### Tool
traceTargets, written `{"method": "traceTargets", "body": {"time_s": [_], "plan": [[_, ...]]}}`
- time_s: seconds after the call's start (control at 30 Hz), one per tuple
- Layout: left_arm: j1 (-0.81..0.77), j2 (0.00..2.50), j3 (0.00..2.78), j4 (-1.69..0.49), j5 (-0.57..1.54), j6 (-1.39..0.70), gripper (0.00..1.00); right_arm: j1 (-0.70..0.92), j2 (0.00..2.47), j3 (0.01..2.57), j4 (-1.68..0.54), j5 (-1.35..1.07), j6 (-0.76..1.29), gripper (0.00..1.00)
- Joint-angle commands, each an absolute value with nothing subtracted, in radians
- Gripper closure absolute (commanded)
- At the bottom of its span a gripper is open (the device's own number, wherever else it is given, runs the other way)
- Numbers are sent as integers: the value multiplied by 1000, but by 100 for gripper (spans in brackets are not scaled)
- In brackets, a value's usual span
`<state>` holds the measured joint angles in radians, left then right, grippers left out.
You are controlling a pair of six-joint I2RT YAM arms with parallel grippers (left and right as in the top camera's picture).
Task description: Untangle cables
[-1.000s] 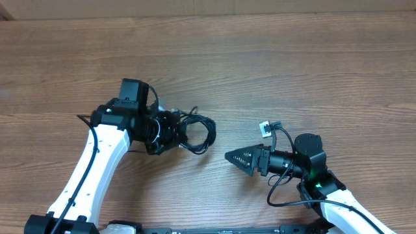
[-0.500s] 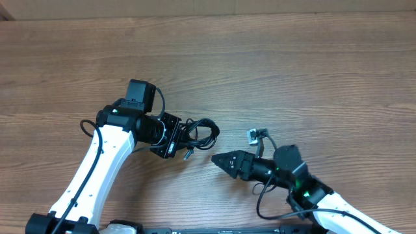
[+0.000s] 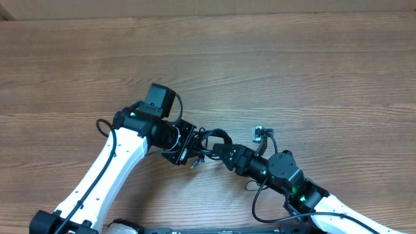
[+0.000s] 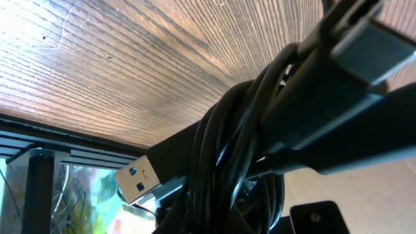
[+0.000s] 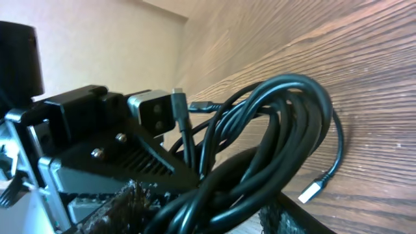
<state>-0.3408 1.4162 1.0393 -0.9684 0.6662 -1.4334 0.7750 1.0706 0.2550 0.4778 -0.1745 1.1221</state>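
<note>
The cables [image 3: 212, 138] are a bundle of thin black cords hanging in a knot between both grippers, well above the wooden table. My left gripper [image 3: 188, 148] is shut on the bundle's left side. In the left wrist view the cables [image 4: 240, 143] fill the frame, and a silver USB plug [image 4: 138, 181] sticks out at lower left. My right gripper [image 3: 221, 153] has come in from the right. In the right wrist view the cables [image 5: 279, 130] pass between its fingers, with both pads against the bundle. A loose plug [image 5: 312, 191] dangles above the table.
The wooden table [image 3: 292, 71] stretches behind and to both sides. The right arm's small wrist camera sits just right of the bundle. The left gripper's body [image 5: 97, 130] is close in front of the right wrist camera.
The left gripper has carried the bundle to the right and slightly back. The right arm has swung left to meet it, and its jaws have narrowed from wide open onto the bundle.
</note>
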Motion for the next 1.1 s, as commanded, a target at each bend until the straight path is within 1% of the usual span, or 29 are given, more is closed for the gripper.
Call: {"method": "traceTargets", "body": {"time_s": [0.0, 0.1, 0.17, 0.3, 0.43, 0.73, 0.83, 0.9, 0.97, 1.07], "plan": [[-345, 1419, 1051, -960, 653, -1494, 96, 783, 1064, 263, 484, -184, 1089, 42], [-345, 1419, 1051, -960, 605, -1554, 96, 792, 1063, 263, 530, -249, 1032, 37], [-345, 1419, 1051, -958, 573, -1573, 96, 799, 1063, 263, 520, -272, 1019, 36], [-346, 1419, 1051, -956, 589, -1577, 96, 799, 1064, 263, 486, -265, 1020, 37], [-348, 1419, 1051, -953, 630, -1579, 96, 799, 1064, 263, 444, -217, 1021, 42], [-394, 1419, 1051, -952, 637, -1577, 96, 799, 1068, 263, 440, -152, 1021, 46], [-402, 1419, 1051, -953, 654, -1551, 96, 799, 1068, 263, 417, -107, 1034, 53], [-402, 1419, 1051, -951, 688, -1539, 96, 799, 1068, 263, 360, -63, 1096, 57], [-402, 1419, 1051, -933, 725, -1510, 96, 799, 1068, 263, 306, -30, 1126, 57], [-403, 1419, 1051, -918, 772, -1455, 96, 797, 1068, 263, 298, -20, 1126, 57]]}}
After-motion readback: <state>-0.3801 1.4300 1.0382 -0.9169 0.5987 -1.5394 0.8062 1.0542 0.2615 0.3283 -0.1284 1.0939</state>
